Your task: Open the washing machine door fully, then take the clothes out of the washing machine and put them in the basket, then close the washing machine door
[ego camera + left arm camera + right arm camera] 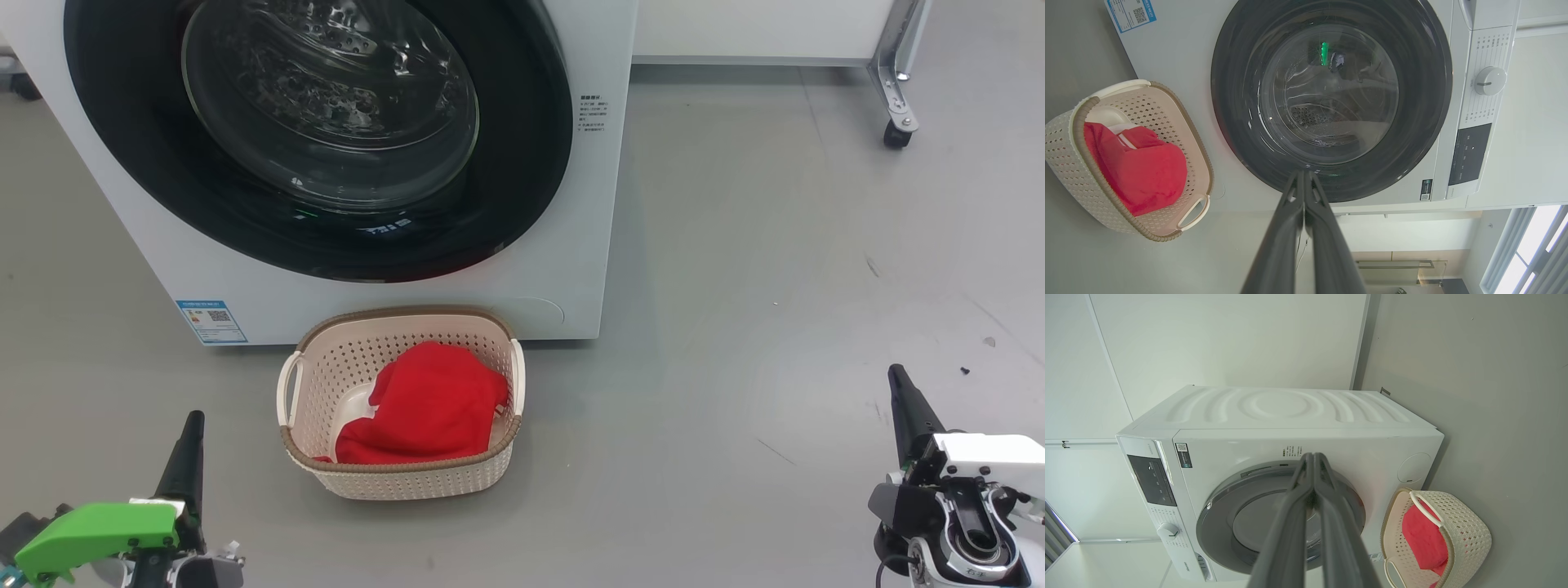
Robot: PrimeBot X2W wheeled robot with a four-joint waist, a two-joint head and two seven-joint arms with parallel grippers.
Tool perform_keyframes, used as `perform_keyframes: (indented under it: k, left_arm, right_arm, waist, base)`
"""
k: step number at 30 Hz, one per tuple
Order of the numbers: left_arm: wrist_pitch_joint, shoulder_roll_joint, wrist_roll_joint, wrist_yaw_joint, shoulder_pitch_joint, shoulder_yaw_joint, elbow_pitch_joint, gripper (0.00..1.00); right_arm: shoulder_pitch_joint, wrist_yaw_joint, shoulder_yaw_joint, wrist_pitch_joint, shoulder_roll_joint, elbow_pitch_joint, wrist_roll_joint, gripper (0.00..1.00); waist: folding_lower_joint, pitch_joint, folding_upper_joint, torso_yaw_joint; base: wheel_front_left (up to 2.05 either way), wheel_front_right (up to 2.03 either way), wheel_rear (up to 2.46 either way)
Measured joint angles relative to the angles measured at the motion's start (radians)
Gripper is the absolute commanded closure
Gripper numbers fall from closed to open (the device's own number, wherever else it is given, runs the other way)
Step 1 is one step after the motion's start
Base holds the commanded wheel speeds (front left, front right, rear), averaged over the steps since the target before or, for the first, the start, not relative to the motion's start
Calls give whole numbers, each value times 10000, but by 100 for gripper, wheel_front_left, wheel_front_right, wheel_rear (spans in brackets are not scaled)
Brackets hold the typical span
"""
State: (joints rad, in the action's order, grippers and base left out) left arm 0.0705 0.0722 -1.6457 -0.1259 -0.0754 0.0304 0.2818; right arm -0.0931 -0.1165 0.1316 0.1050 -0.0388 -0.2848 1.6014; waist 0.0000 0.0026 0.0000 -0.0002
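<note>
Noted fingers [1282, 245] of left gripper [194, 418] pressed flat together, nothing between. Found same on right gripper [896, 373]: clenched, empty. Located both at the lower corners of the head view, pointing toward the washing machine [604, 269], touching nothing, apart from the basket [408, 482].

Marked washing machine door [326, 106] as sitting flush in the machine front, so judged closed. Logged clothes [433, 404] inside the basket, a red heap leaning toward its right wall, below the rim. Put basket on the floor [735, 327] just beside the machine front, under the door, right of the blue label [211, 321]. Saw bare perforated drum [1310, 116] through the glass; could not rule out a small item behind the reflections. Judged task at or near its end.

Flagged risk of door springing ajar if only pushed to and not clicked home; could not tell which. Flagged risk of sliding or tipping the light basket with a sideways sweep of the left arm, spilling the heap. Flagged risk of an unfinished task through a garment missed in the drum.
</note>
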Motion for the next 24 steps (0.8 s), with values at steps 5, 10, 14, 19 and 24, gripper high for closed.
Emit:
perform_keyframes:
  k: [5,10,14,19,24]
  left_arm:
    - [0,-2,0,0,0,2,0,100]
    - [0,-2,0,0,0,4,0,100]
    - [0,-4,0,0,0,4,0,100]
    - [0,-4,0,0,0,6,0,100]
    - [0,-4,0,-2,0,8,0,100]
  right_arm:
    - [0,0,4,0,0,12,0,100]
    - [1,0,4,0,0,17,0,100]
    - [1,0,4,0,0,19,0,100]
    - [1,0,6,13,0,21,0,100]
    - [2,0,6,13,0,23,0,100]
  waist:
    - [0,0,0,0]
    - [0,0,0,0]
    - [0,0,0,1]
    - [0,0,0,1]
    - [0,0,0,1]
  base:
    - [0,0,0]
    - [0,0,0]
    - [0,0,0]
    - [0,0,0]
    - [0,0,0]
